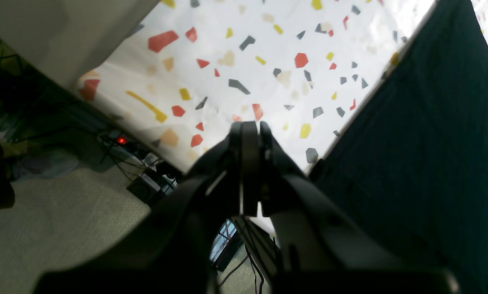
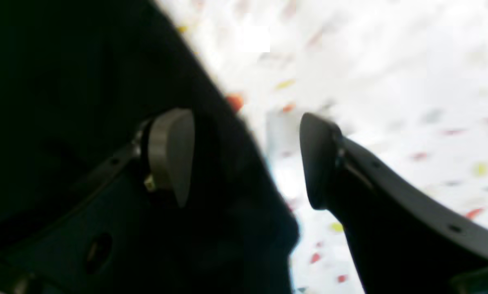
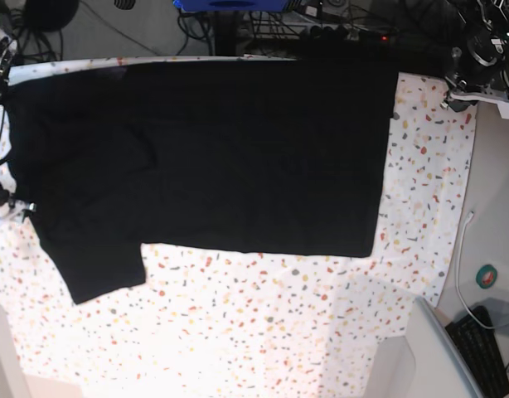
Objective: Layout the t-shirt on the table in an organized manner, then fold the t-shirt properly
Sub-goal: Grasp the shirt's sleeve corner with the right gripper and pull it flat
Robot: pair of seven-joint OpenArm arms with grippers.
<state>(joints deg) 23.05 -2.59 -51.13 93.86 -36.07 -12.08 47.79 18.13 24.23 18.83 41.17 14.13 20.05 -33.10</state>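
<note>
Left pincer [image 1: 250,127] is pinched tight on nothing beside the black t-shirt [image 3: 221,153] spread flat on the speckled desk [image 3: 263,323], right pincer [image 2: 244,159] gaping astride its hem; soft, limp cloth, likely best grabbed at corners.

The worktop [image 3: 263,323] wears a white cover flecked with small red, orange, yellow and grey chips. The black t-shirt [image 3: 213,157] lies spread flat on it and takes up most of its far part, with one short sleeve reaching toward the near edge on the right pincer's side. Ahead of the left pincer [image 1: 250,127] is bare flecked cover, the shirt's straight hem edge running just beside it. The right pincer [image 2: 244,155] straddles the shirt's edge, dark cloth by one finger and bare cover by the other.
</note>
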